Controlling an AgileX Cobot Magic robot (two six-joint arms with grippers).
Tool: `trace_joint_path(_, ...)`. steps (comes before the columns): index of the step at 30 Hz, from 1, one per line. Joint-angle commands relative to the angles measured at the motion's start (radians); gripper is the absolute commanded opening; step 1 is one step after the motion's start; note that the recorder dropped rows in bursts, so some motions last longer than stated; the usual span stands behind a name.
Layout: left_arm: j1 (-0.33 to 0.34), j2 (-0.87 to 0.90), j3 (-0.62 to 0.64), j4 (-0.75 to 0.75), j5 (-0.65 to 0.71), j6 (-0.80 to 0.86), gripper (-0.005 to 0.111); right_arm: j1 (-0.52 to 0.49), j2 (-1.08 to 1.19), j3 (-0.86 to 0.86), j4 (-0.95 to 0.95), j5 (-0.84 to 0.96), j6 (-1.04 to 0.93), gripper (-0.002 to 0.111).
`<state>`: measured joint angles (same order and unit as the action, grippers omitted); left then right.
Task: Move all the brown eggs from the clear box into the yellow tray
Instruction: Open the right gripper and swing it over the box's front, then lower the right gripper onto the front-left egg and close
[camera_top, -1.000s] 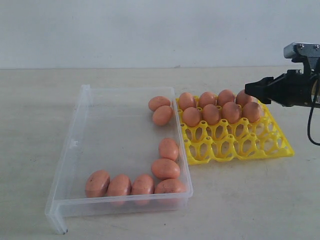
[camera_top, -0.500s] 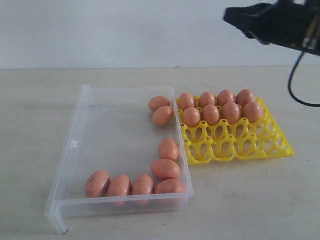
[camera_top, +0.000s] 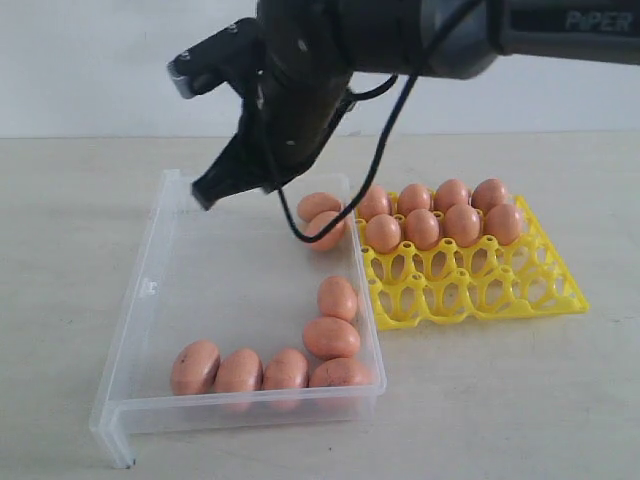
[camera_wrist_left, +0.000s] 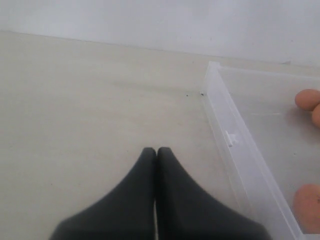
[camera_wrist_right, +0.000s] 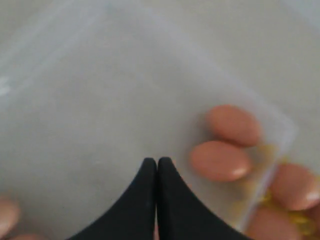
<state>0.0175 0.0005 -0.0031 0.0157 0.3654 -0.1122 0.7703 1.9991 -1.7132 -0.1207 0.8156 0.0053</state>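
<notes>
Right pincer (camera_top: 205, 195) above the clear box (camera_top: 140, 300), brown eggs (camera_top: 331, 337) split between box and yellow tray (camera_top: 480, 290).
Reaching across on its dark arm, the right pincer hangs over the box's middle, tips pressed together and, as far as the blurred wrist view tells, empty. The left pincer (camera_wrist_left: 153, 150) is also together, over bare counter (camera_wrist_left: 75, 100) beside the box. Eight eggs lie along the box's near and right walls; eight fill the tray's two far rows.
</notes>
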Motion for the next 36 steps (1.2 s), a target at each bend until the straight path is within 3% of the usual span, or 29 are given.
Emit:
trace_joint_path(1,-0.004,-0.001,0.003,0.004,-0.005,0.008,-0.004,0.008,0.068,-0.154,0.480,0.282,-0.181,-0.001)
trace_joint_path(5,-0.004,-0.001,0.003,0.004,-0.005,0.008,-0.004,0.008,0.106,-0.174,0.619,0.377,-0.179,0.000)
trace_joint_path(10,-0.004,-0.001,0.003,0.004,-0.005,0.008,-0.004,0.012,0.137,-0.172,0.607,0.334,-0.179,0.008)
trace_joint_path(13,-0.004,-0.001,0.003,0.004,-0.005,0.008,-0.004,0.012,0.145,-0.172,0.603,0.303,-0.179,0.022)
trace_joint_path(17,-0.004,-0.001,0.003,0.004,-0.005,0.008,-0.004,0.021,0.167,-0.172,0.603,0.296,-0.166,0.049)
trace_joint_path(20,-0.004,-0.001,0.003,0.004,-0.005,0.008,-0.004,0.021,0.193,-0.172,0.597,0.310,-0.096,0.059)
trace_joint_path(26,-0.004,-0.001,0.003,0.004,-0.005,0.008,-0.004,0.021,0.245,-0.172,0.530,0.364,0.039,0.058)
trace_joint_path(36,-0.004,-0.001,0.003,0.004,-0.005,0.008,-0.004,0.021,0.302,-0.172,0.539,0.318,0.045,0.058)
